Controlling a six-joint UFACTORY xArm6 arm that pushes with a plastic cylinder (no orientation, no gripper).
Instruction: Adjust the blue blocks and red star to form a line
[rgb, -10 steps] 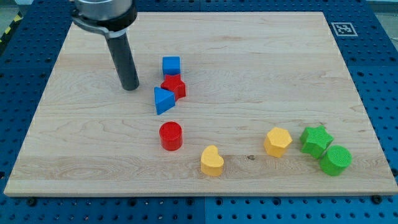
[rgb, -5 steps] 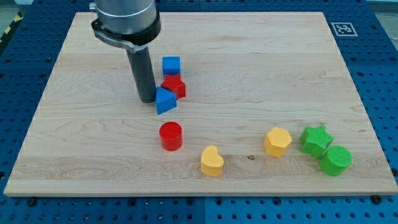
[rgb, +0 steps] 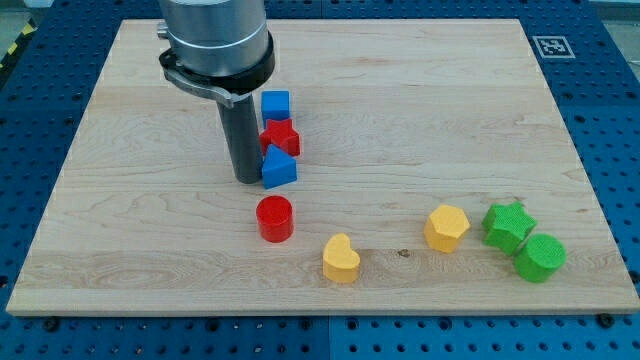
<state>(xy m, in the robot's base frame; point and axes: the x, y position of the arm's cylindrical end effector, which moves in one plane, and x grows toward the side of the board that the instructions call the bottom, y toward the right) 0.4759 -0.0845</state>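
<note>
My tip (rgb: 248, 180) rests left of centre, touching the left side of the blue wedge (rgb: 278, 168) — a bare rod, no pincer to open or close. Above the wedge sit the red star (rgb: 281, 136) and blue cube (rgb: 275, 104), stacked in a near-vertical column. Below — a red cylinder (rgb: 274, 218); a yellow heart (rgb: 340, 259) lower right.

The board's (rgb: 420, 80) top-right stretch lies open; toward the bottom edge, red cylinder (rgb: 274, 218), yellow heart (rgb: 341, 259) (and neighbouring yellow hexagon (rgb: 446, 228)) obstruct passage.
</note>
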